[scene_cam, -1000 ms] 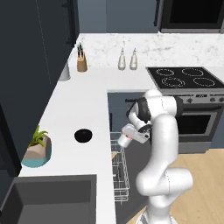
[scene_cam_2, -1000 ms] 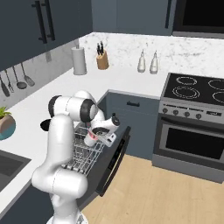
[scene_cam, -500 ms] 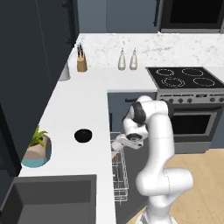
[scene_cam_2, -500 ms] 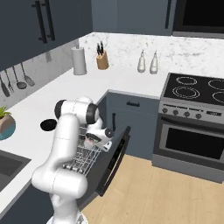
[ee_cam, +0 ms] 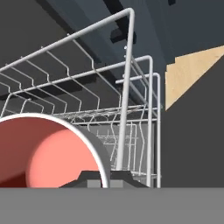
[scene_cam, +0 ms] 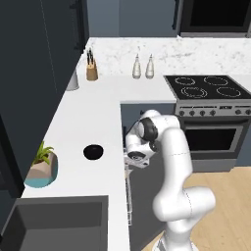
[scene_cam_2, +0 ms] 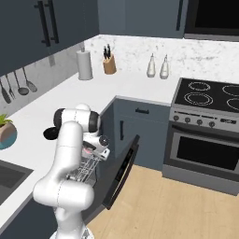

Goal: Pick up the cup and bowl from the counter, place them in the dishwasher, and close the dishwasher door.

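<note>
The cup (ee_cam: pixel 43 153) shows its red inside low in the hand view, with its pale wall running down between my fingertips. My gripper (ee_cam: pixel 103 177) is shut on that rim. It hangs at the near edge of the dishwasher's white wire rack (ee_cam: pixel 127 65), which is pulled out. From the base I see my gripper (scene_cam: pixel 135 158) (scene_cam_2: pixel 93 151) low beside the counter (scene_cam: pixel 88 112) edge, above the rack (scene_cam_2: pixel 86 170). The dishwasher door (scene_cam_2: pixel 122 168) hangs open. The black bowl (scene_cam: pixel 93 151) sits on the counter just left of my arm, and the arm half hides the bowl (scene_cam_2: pixel 49 133) from the right.
A teal planter (scene_cam: pixel 41 169) stands near the sink (scene_cam: pixel 59 223) at the counter's front left. The steel oven (scene_cam: pixel 215 132) is to the right of the dishwasher. A knife block (scene_cam: pixel 91 72) and two bottles (scene_cam: pixel 143 67) stand by the backsplash.
My arm has swung left and down, carrying the cup from above the rack to its near edge. The fingers are still shut.
</note>
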Controlling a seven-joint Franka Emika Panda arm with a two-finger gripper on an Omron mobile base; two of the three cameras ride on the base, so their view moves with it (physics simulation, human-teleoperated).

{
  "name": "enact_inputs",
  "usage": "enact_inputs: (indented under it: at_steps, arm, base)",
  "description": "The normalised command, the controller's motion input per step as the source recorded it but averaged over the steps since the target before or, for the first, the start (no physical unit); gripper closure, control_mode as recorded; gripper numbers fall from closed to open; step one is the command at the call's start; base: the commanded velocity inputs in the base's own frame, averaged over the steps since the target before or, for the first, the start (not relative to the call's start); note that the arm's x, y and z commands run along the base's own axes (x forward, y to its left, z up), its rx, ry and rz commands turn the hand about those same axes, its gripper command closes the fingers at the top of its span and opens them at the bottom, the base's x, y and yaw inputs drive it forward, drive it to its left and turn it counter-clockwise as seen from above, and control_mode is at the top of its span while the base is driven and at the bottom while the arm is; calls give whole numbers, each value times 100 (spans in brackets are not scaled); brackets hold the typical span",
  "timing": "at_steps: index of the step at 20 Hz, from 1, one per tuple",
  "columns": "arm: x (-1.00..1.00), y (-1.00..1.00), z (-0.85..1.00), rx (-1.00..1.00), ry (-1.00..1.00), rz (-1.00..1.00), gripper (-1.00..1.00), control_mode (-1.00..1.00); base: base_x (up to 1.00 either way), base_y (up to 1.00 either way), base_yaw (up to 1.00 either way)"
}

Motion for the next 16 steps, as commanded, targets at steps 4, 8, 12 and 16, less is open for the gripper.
enact_inputs:
  at_steps: [4,8,12,16]
  arm:
    - [-36,-85,-99,-7,0,6,100,-100]
    - [-53,-100,-88,0,-1,13,100,-100]
    - [-54,-100,-82,0,0,15,100,-100]
    - [-48,-100,-96,0,-9,13,100,-100]
  base:
    - [0,0,0]
    - [0,0,0]
    - [0,0,0]
    - [0,0,0]
